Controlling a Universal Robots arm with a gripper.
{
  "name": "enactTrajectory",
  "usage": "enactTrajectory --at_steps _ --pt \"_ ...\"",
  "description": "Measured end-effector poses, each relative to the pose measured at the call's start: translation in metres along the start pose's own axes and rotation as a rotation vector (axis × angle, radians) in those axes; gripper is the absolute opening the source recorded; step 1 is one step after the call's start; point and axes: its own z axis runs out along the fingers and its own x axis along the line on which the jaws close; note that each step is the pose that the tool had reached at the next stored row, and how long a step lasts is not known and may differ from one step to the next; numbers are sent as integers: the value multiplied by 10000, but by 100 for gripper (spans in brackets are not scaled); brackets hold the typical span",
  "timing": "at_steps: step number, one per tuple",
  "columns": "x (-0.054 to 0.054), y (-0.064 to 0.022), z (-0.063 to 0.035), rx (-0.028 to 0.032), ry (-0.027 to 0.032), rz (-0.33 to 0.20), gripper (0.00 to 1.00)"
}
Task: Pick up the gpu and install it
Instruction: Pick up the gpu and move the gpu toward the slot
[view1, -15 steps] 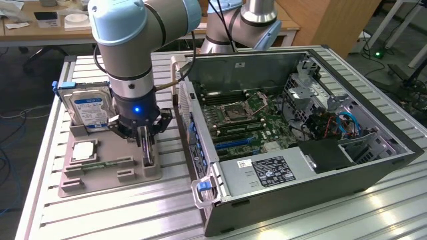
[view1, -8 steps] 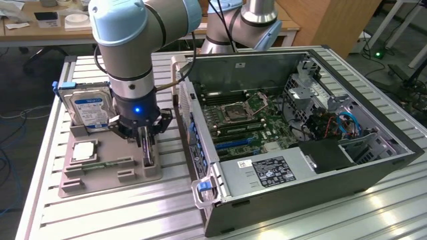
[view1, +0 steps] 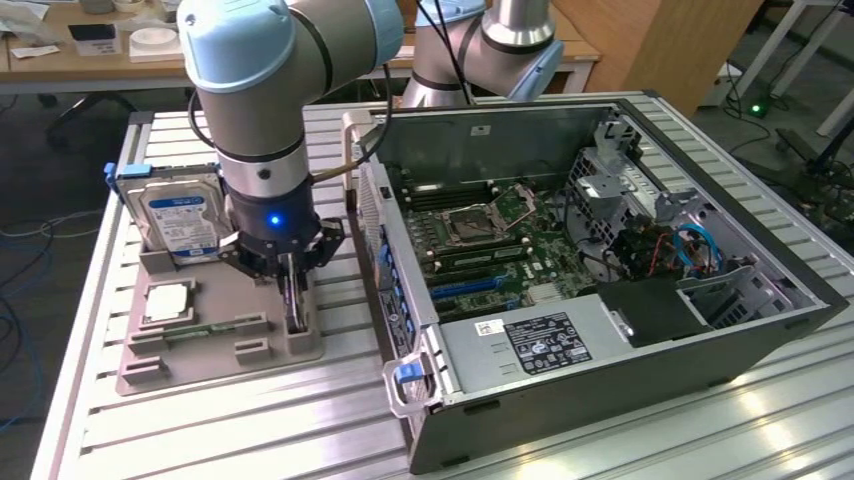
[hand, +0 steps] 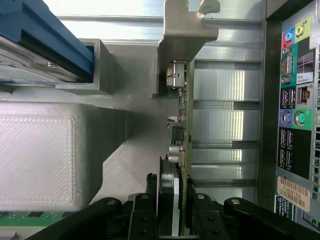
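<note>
The exterior view shows part of the arm (view1: 267, 120). It stands tall and points straight down at a grey holder (view1: 267, 352) on the metal surface (view1: 200, 430). The end effector (view1: 294, 318) is low over the holder's edge that is nearest the open computer case (view1: 747, 330). A hard drive (view1: 180, 222) with a blue label stands in the holder toward the exterior view's left. A square chip (view1: 167, 300) and a thin memory stick (view1: 200, 330) lie in front of the drive.

The wrist view looks down from close up. Here the gpu (hand: 185, 115) stands on its thin edge in the holder, with its silver bracket (hand: 185, 30) at the far end. The case's back panel with coloured plugs (hand: 295, 100) runs beside it.

The card's near end goes right into the middle of the end effector. The end effector is squeezing the card.
</note>
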Motion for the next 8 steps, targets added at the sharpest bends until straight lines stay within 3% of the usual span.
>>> enactTrajectory --at_steps 8 --pt "0 0 0 0 1 1 28"
